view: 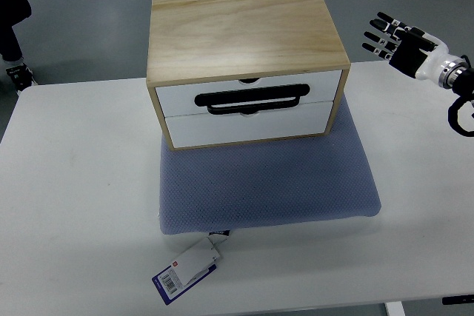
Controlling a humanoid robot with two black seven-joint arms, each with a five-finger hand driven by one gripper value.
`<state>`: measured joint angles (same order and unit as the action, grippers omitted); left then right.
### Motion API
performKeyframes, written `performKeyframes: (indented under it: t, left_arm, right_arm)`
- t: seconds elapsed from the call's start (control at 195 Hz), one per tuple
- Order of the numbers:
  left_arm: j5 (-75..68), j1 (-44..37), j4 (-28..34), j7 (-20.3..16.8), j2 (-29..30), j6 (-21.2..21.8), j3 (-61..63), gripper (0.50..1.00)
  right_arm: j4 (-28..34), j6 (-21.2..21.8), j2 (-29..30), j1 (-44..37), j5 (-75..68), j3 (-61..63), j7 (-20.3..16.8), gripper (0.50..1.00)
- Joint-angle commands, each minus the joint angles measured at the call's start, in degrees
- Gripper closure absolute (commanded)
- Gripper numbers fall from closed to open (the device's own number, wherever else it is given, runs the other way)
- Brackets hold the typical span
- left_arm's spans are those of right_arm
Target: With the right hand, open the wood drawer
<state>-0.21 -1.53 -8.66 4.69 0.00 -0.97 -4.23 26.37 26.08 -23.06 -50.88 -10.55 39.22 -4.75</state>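
Fingers of right hand spread, empty, well right of wood drawer; approach step, next reach black handle.

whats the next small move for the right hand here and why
Probably bring the right hand left and toward the front of the wood drawer box, aiming at the black handle. The hand is open, off to the box's right, touching nothing. Both white drawer fronts look flush and shut, and the handle is the only obvious grip.
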Motion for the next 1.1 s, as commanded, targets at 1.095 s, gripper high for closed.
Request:
performKeyframes:
  t: [1.095]
  left_arm:
    - [0.0,0.4,-0.1,0.2,0.0,0.0,-0.1,0.5]
  right_arm:
    - [0.0,8.9,-15.3,-4.4,6.1,0.2,1.8,0.562]
